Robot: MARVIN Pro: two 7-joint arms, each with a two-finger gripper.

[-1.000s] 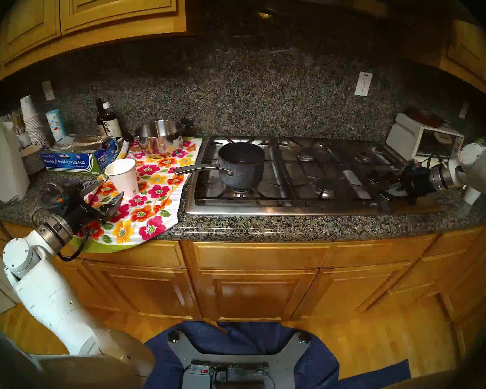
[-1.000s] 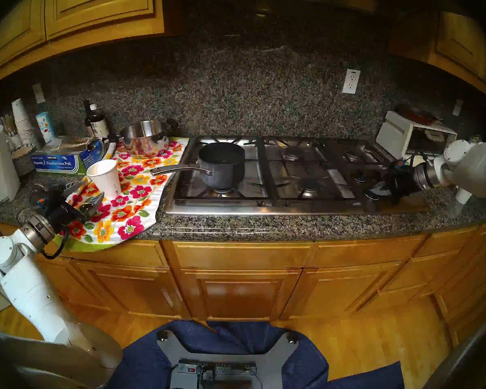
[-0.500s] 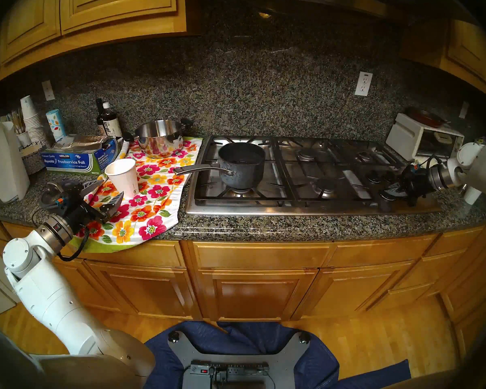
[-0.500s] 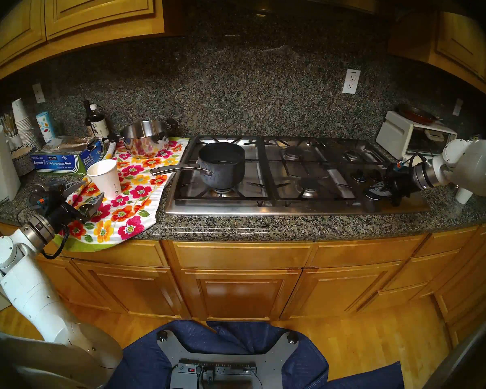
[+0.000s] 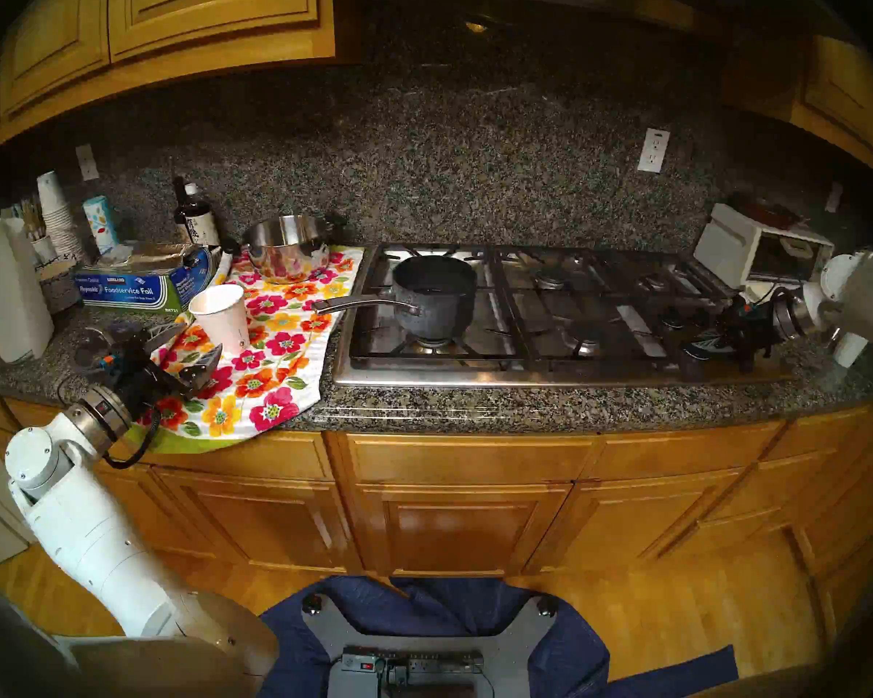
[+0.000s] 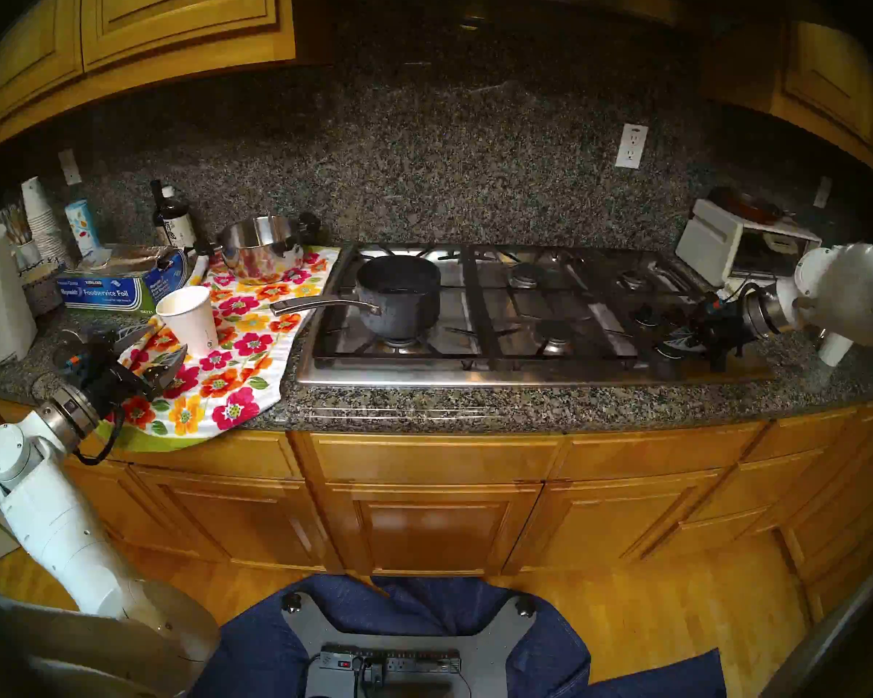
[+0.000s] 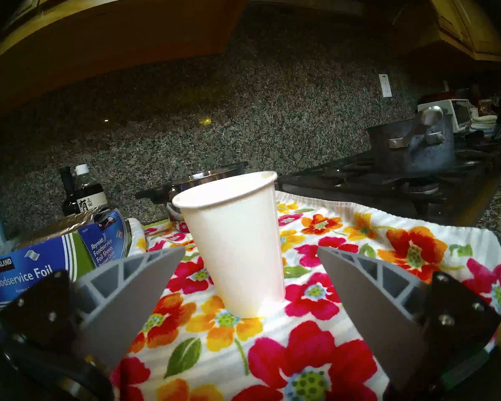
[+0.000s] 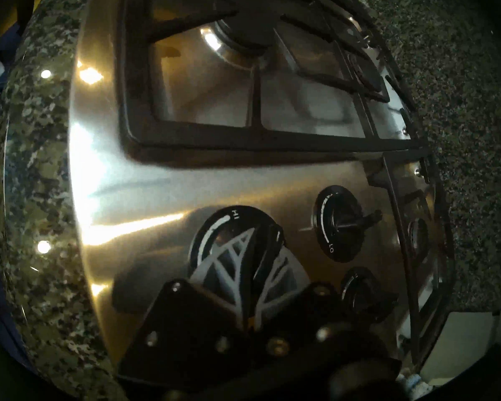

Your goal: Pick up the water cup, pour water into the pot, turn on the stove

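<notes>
cup [image 7: 237, 244] upright on floral towel [image 7: 330, 290], just ahead of the wide-open, empty left end effector [image 7: 249, 273]; right end effector [image 8: 255, 250] (fingers pinched together) clamps a stove [image 8: 145, 189] knob [image 8: 214, 235].

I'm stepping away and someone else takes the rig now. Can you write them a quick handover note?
Left gripper: open, jaws either side of the water cup, not touching.
Right gripper: shut on a stove knob.
Water cup stands upright on the floral towel. Pot sits on the stove, front left burner.
Done: cup set down; pouring cannot be confirmed.
Left: finish turning the knob; no flame visible.
</notes>
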